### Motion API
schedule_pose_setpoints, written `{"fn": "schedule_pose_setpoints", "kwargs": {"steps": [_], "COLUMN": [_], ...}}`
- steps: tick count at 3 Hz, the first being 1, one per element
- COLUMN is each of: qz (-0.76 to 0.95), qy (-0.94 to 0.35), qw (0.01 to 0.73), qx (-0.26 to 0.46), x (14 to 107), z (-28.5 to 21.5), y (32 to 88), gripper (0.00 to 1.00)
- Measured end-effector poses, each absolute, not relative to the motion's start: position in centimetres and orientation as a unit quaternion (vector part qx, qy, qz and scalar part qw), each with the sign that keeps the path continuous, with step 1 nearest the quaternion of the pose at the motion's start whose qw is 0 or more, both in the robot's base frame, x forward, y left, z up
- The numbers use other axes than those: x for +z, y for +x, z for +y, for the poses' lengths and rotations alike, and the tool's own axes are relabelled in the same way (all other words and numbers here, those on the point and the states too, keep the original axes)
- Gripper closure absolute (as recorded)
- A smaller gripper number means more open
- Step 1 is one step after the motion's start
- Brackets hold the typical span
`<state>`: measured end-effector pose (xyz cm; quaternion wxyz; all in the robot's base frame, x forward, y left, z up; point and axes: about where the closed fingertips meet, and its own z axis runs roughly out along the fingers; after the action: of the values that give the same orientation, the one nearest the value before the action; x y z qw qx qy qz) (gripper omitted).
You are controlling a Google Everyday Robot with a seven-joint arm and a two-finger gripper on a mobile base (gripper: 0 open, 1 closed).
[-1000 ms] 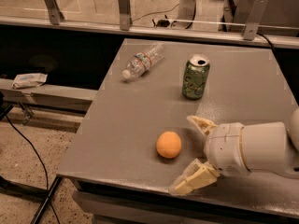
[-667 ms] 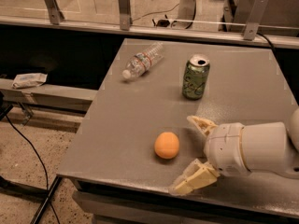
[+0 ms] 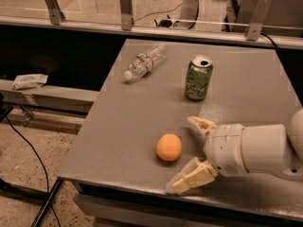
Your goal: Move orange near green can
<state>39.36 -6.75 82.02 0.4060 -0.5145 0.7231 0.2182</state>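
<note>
Orange (image 3: pixel 169 147): sits on the desk (image 3: pixel 118 141) in its near part, close to the front edge. It is free, with nothing touching it as far as I can see.

Green can (image 3: pixel 199 78): upright, farther back on the desk, well apart from the orange. The move is not yet done.

Gripper (image 3: pixel 183 155): low over the desk just beside the orange, at the end of the white arm (image 3: pixel 255 150). Jaws are wide apart and empty. The orange lies at their mouth, not fully between them.

Risks (judgement only):
- The fruit is round and smooth. If one jaw meets it before the other, it probably rolls, and the front edge is near. A drop to the floor would end the trial.
- Closing off-centre, away from the widest part, could squeeze the orange out of the jaws.
- The nearer jaw tip looks very close to the desk surface by the edge. It could scrape or catch on the advance.
- On the carry toward the can, a brush from the arm or the fruit could tip the can, which stands tall and narrow. Its top is open and its contents are unknown.
- On release, the orange may roll away from the can, or into it, unless it is set down still.
- The clear plastic bottle (image 3: pixel 144 60) lies on its side toward the far corner, off the likely path. Low concern.
</note>
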Motion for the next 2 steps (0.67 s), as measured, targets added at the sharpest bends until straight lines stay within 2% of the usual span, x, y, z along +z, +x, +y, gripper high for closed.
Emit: {"fn": "schedule_pose_setpoints", "kwargs": {"steps": [2], "qz": [0.729], "qy": [-0.49], "qw": [0.411], "qx": [0.245], "x": [81.46], "z": [-5.61], "y": [39.81], "gripper": [0.0]}}
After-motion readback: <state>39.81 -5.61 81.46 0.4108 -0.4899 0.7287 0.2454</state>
